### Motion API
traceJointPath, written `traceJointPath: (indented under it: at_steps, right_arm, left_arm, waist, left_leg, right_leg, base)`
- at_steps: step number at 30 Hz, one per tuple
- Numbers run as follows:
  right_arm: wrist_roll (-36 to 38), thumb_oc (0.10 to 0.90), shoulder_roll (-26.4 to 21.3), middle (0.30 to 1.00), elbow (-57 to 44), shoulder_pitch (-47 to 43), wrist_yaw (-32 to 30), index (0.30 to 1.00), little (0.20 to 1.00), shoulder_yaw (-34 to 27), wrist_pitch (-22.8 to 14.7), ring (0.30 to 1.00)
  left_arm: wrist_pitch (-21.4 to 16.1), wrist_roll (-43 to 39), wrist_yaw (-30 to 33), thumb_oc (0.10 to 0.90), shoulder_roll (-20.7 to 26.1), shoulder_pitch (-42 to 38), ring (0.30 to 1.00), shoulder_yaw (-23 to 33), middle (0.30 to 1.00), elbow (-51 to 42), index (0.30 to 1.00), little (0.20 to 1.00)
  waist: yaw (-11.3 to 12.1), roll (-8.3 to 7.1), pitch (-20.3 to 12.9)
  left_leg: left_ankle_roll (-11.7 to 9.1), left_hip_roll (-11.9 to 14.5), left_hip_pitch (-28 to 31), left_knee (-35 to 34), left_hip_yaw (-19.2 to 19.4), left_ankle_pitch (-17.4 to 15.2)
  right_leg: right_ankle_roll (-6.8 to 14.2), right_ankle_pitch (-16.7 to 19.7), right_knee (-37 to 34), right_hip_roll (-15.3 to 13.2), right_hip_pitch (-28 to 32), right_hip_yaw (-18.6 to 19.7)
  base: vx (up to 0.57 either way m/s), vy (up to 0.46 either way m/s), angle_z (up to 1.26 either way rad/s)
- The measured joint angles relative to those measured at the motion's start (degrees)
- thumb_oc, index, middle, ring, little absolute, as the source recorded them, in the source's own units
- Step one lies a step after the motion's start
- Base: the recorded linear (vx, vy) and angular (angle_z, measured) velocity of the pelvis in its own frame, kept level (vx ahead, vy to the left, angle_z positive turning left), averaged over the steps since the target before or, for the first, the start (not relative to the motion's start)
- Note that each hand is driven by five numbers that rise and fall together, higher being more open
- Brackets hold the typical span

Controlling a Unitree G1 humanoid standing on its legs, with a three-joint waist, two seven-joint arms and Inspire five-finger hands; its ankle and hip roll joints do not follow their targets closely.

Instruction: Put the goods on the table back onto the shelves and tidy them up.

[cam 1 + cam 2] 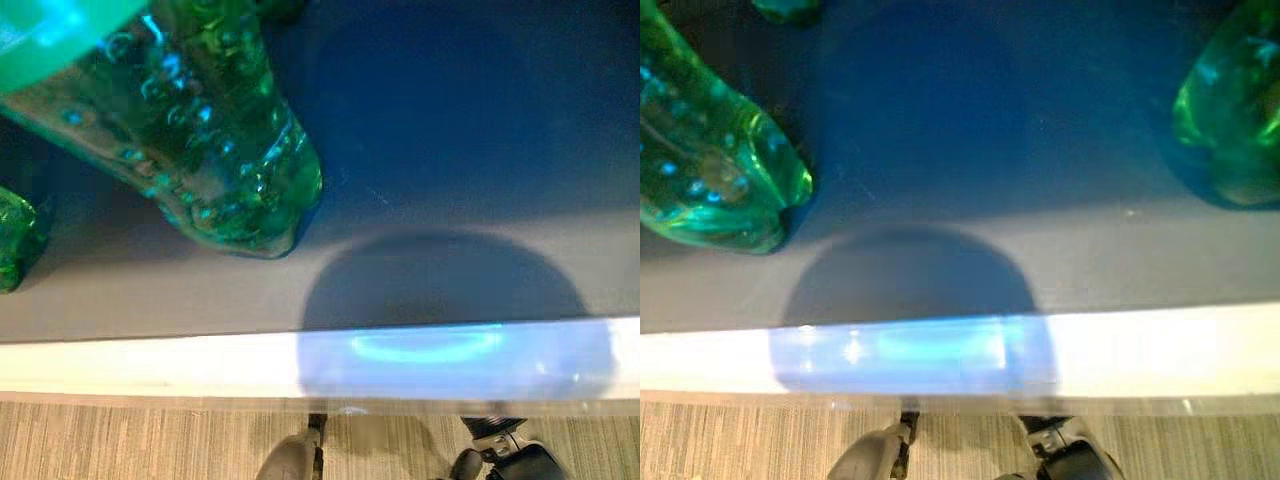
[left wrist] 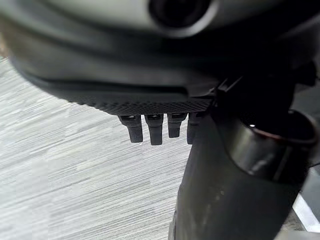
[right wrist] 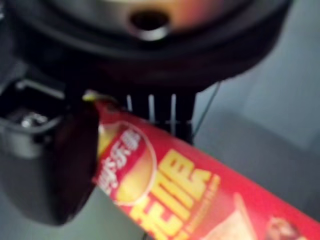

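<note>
Close below my head stands a clear green bottle on a dark blue-grey surface. It appears again as the left green bottle in the right eye view, where another green bottle stands at the right. My right hand is shut on a red snack tube with yellow print, the thumb on one side and the fingers behind it. My left hand hangs over striped carpet, its fingers relaxed and holding nothing.
Part of one more green bottle shows at the far left. The surface ends in a white front edge. Striped beige carpet lies below it.
</note>
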Motion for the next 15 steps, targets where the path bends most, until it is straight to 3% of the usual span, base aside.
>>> traceJointPath:
  at_steps: [2,3,4,5,6,7,8,9,10,11,15]
  right_arm:
    - [0.00,0.400,0.04,0.300,-0.01,0.04,-0.41,0.300,0.300,-0.19,0.04,0.300]
    - [-0.03,0.400,0.30,0.300,-0.09,-0.04,-1.16,0.300,0.300,-0.50,0.02,0.300]
    - [-0.07,0.400,0.27,0.300,-0.14,0.08,-1.24,0.300,0.300,-0.24,-0.02,0.300]
    - [-0.16,0.400,-0.12,0.300,-0.18,0.18,-1.22,0.300,0.300,0.16,-0.03,0.300]
    - [-0.48,0.400,-0.04,0.300,-0.25,0.46,-1.46,0.300,0.300,0.37,-0.13,0.300]
    - [-0.52,0.400,-0.89,0.300,-0.20,1.47,-1.50,0.300,0.300,0.49,-0.11,0.300]
    - [-0.52,0.400,-1.37,0.300,-0.15,1.88,-1.38,0.300,0.300,0.71,-0.09,0.300]
    - [-0.59,0.400,-1.16,0.300,-0.13,2.92,-1.30,0.300,0.300,2.17,-0.15,0.300]
    - [-0.59,0.400,-0.95,0.300,-0.09,3.36,-1.31,0.300,0.300,2.51,-0.16,0.300]
    - [-0.59,0.400,-0.71,0.300,0.20,3.91,-1.09,0.300,0.300,3.18,-0.17,0.300]
    - [-0.59,0.400,-0.16,0.300,0.27,4.42,-1.08,0.300,0.300,4.07,-0.19,0.300]
  left_arm:
    - [-0.48,0.50,0.01,0.800,0.18,-0.58,0.900,-0.67,0.900,-0.26,0.900,0.900]
    - [-0.85,0.56,-0.01,0.800,0.53,-1.11,0.900,-2.11,0.900,-0.68,0.900,0.900]
    - [-0.82,0.58,-0.10,0.800,0.19,-0.78,0.900,-3.12,0.900,-0.63,0.900,0.900]
    - [-0.79,0.61,-0.13,0.800,-0.28,-0.20,0.900,-4.07,0.900,-0.57,0.900,0.900]
    - [-0.71,0.67,-0.21,0.800,-0.49,-0.10,0.900,-5.02,0.900,-0.42,0.900,0.900]
    - [-0.76,0.67,-0.15,0.800,-0.69,-1.64,0.900,-5.56,0.900,-0.50,0.900,0.900]
    - [-0.77,0.64,-0.02,0.800,-0.62,-2.17,0.900,-5.41,0.900,-0.57,0.900,0.900]
    - [-1.04,0.66,0.19,0.800,0.01,-3.74,0.900,-5.33,0.900,-0.70,0.900,0.900]
    - [-1.23,0.66,0.24,0.800,0.52,-4.41,0.900,-5.32,0.900,-0.80,0.900,0.900]
    - [-2.01,0.67,0.76,0.800,0.80,-5.00,0.900,-4.96,0.900,-1.61,0.900,0.900]
    - [-2.16,1.07,1.03,0.800,0.34,-4.66,0.900,-4.86,0.900,-1.57,0.900,0.900]
  waist:
    - [-0.09,-0.08,0.03]
    - [-0.10,-0.21,0.00]
    - [0.01,0.95,-0.60]
    - [0.18,2.59,-1.28]
    - [0.14,3.05,-1.29]
    - [0.08,3.43,-0.69]
    - [0.00,3.44,-0.68]
    - [-0.28,2.87,-0.45]
    - [-0.60,2.42,-0.21]
    - [-0.66,2.50,-0.21]
    - [-0.97,2.64,-0.17]
  left_leg:
    - [0.68,-0.15,-3.89,7.27,-0.11,-0.84]
    - [2.44,-0.76,-9.72,14.37,0.09,-3.62]
    - [3.71,-0.51,-8.59,8.18,-0.01,-2.83]
    - [5.11,0.58,-7.79,3.73,-0.02,0.02]
    - [4.30,0.81,-6.18,1.74,1.34,-0.51]
    - [5.36,0.17,-6.06,2.09,1.36,-0.15]
    - [5.39,-0.06,-6.06,2.34,1.31,-0.17]
    - [5.38,-1.28,-6.35,3.65,1.15,-0.20]
    - [5.30,-1.84,-6.38,4.16,0.94,-0.25]
    - [5.06,-1.53,-6.76,4.97,0.94,-0.44]
    - [4.32,0.11,-7.95,8.44,1.28,-0.98]
  right_leg:
    - [-1.13,0.84,0.22,-0.23,0.08,-0.36]
    - [-1.75,1.34,0.35,-0.65,-0.08,-0.30]
    - [-1.81,1.28,0.84,0.12,-0.36,-0.47]
    - [-1.68,1.09,1.60,0.83,-0.86,-0.48]
    - [-0.69,0.30,3.86,0.06,-1.93,0.53]
    - [-1.10,-2.35,9.58,-2.57,-6.98,0.90]
    - [-1.29,-2.63,7.48,-2.79,-7.24,0.71]
    - [-4.95,1.12,0.91,-2.62,-6.68,0.48]
    - [-6.44,4.46,0.34,-2.86,-6.78,0.58]
    - [-4.53,3.88,0.64,-2.69,-6.65,-0.69]
    - [-4.52,3.88,0.82,-1.11,-6.73,-0.89]
  base:
    - [-0.02,0.032,0.18]
    - [-0.03,0.034,0.14]
    - [-0.03,0.034,-0.03]
    - [-0.02,0.024,-0.29]
    - [-0.03,0.028,-0.37]
    - [-0.04,0.042,-0.30]
    - [-0.03,0.046,-0.08]
    - [-0.03,0.051,0.16]
    - [0.03,0.059,0.24]
    - [0.04,0.043,0.10]
    - [-0.01,0.072,-0.09]
